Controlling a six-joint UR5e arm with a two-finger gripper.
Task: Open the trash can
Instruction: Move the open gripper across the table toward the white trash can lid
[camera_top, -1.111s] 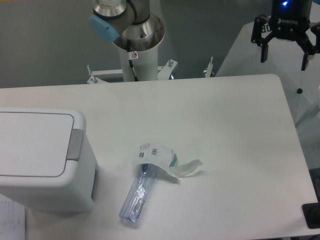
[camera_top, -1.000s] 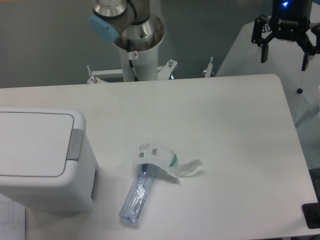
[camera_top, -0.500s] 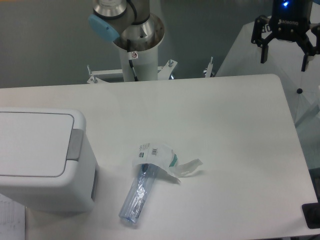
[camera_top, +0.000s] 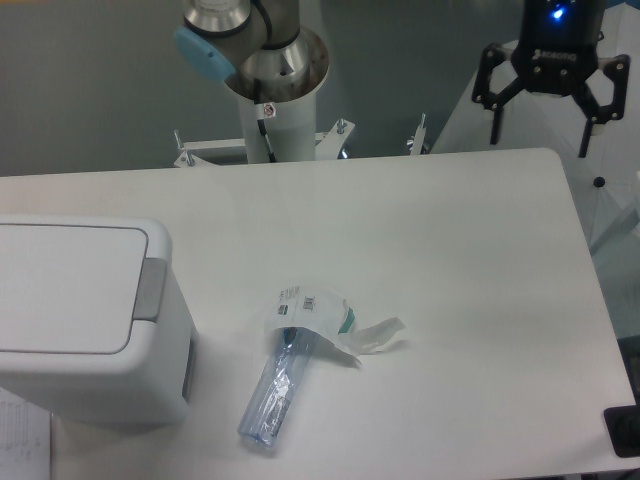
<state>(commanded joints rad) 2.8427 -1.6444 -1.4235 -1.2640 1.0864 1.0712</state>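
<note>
Lid down, arm high at the far right.

The trash can (camera_top: 85, 320) sits at the near left edge of the worktop (camera_top: 450, 260), flat lid closed, grey push tab (camera_top: 150, 290) facing right. The gripper (camera_top: 537, 122) hangs above the far right corner, fingers (camera_top: 492, 108) spread wide and holding nothing (well apart from the can). Between them, nearer the can, a clear bottle (camera_top: 278, 385) lies on its side with a crumpled wrapper (camera_top: 322, 318) at its far end.

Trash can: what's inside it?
Cannot be seen. The trash can has its flat lid closed, covering the inside. Only the grey tab shows at the lid's edge.
</note>
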